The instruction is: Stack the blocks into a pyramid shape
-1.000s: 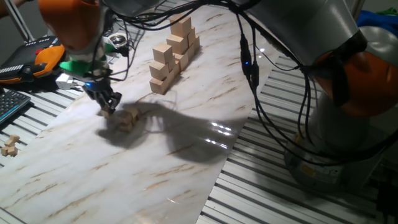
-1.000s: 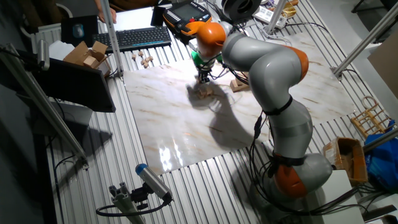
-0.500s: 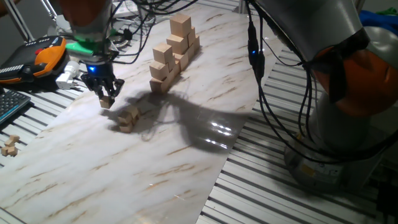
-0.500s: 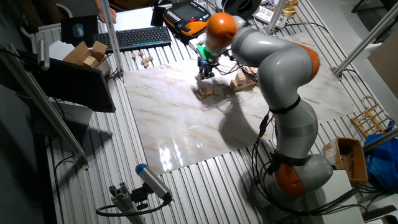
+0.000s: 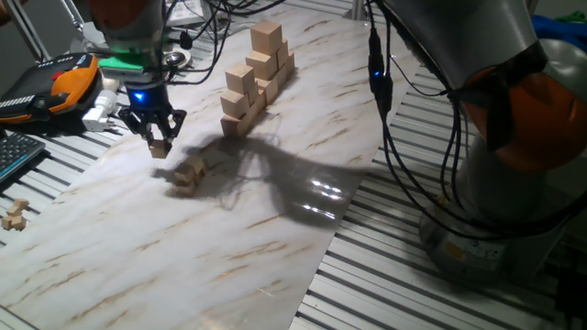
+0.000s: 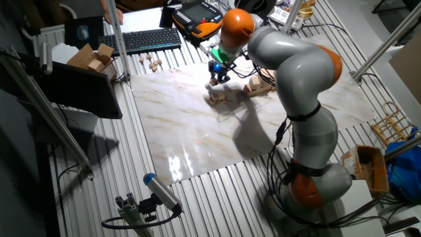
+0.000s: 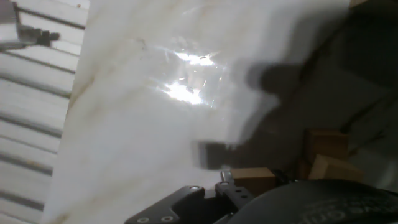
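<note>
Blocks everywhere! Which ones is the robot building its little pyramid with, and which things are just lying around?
For the job:
- small block pinched in the gripper, lifted off the table
- little pile of small blocks on the marble board

Just lying about:
- tall staircase of big blocks
- keyboard
- orange-and-black handheld controller
- loose wooden bits on the slats, off the board

A robotics lab is showing itself here. A grey and orange industrial arm [image 6: 296, 85] is standing bolted to a counter [image 6: 217, 204] of ribbed aluminium slats, with a marble-patterned board [image 6: 197, 131] lying on top. Black cables [image 5: 385, 110] are hanging off the arm. A keyboard [image 6: 141, 39] and an orange-cased control pendant [image 6: 194, 14] are sitting at the far edge, and metal framing [image 6: 52, 112] is standing alongside.
</note>
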`<state>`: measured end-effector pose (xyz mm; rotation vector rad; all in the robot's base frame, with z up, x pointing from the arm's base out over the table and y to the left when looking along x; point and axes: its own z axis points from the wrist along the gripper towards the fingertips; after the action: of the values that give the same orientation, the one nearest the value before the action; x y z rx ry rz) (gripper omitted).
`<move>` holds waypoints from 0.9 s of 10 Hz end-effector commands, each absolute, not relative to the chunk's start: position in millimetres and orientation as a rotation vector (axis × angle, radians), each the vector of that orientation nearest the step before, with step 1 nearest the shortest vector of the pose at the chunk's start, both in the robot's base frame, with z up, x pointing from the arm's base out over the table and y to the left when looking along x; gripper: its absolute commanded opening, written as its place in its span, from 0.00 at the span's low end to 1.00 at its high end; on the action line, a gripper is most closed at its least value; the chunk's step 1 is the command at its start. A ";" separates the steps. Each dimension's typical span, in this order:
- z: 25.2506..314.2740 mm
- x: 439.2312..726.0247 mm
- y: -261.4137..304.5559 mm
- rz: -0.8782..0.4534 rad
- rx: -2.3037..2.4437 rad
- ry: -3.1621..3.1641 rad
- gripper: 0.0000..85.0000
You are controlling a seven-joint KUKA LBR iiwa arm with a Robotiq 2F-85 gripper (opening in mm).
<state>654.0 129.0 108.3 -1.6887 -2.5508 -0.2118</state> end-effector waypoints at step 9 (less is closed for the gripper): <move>126.4 625.1 150.6 -0.045 -0.083 -3.083 0.00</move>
<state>625.0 151.0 126.6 -1.2871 -2.8214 -0.0777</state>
